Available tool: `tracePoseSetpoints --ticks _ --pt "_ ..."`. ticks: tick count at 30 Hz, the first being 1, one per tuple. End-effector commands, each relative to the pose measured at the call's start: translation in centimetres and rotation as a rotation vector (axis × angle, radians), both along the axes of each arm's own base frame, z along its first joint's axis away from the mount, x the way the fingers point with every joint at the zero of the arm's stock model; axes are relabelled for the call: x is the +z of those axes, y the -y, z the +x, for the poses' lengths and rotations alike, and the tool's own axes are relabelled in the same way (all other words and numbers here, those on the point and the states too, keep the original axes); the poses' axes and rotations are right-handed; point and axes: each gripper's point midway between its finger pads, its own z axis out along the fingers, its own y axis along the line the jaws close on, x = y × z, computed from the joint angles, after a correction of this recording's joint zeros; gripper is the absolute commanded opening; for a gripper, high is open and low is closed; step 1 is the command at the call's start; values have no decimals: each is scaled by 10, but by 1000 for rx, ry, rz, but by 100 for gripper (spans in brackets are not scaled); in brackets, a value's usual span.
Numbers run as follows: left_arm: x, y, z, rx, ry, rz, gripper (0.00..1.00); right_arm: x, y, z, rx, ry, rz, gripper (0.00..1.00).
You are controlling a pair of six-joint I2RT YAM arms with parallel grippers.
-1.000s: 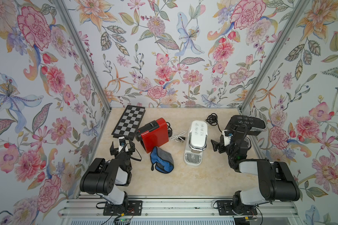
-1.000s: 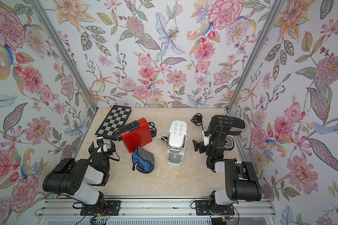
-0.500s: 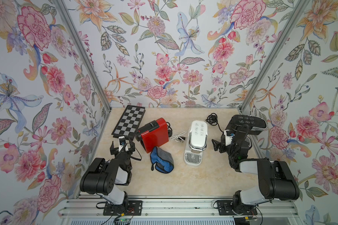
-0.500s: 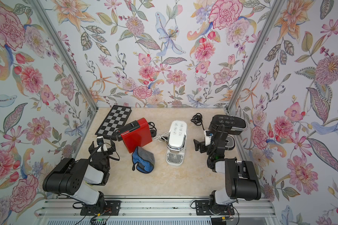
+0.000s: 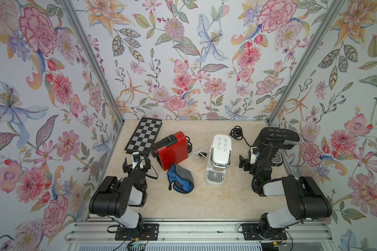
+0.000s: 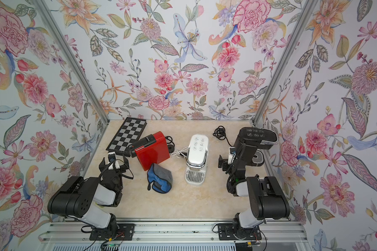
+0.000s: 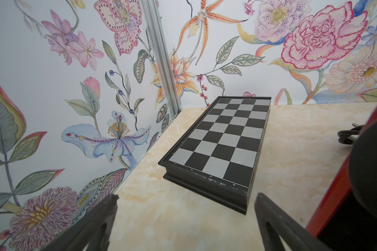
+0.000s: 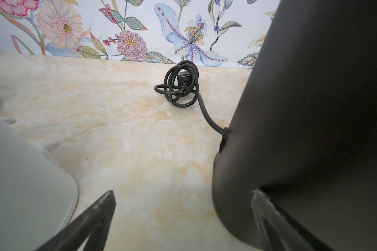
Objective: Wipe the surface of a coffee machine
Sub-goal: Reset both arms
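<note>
Both arms wait at the front edge, and the cloth lies untouched by the machines.
In both top views little differs from a second ago: the right arm has shifted only slightly beside the black coffee machine (image 5: 279, 135). The left end effector (image 5: 136, 165) and right end effector (image 5: 249, 162) stand spread and empty. The blue-grey cloth (image 5: 180, 179) lies on the surface (image 5: 205, 202) just beside the red coffee machine (image 5: 172, 152), with the white coffee machine (image 5: 219, 156) near on its right. In the left wrist view, spread fingers (image 7: 105, 208) frame the chessboard (image 7: 224, 139). In the right wrist view, a coiled cord (image 8: 181, 84) runs into the black coffee machine.
</note>
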Motion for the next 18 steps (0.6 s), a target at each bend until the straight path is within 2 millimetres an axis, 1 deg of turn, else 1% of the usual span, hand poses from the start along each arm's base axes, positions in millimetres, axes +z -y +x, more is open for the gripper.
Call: tracePoseSetpoints --ticks 1,18 --pt "10 -3 4 13 32 6 99 12 15 2 -78 57 -14 100" --pt "9 -3 3 12 30 6 99 12 16 4 -61 49 3 100"
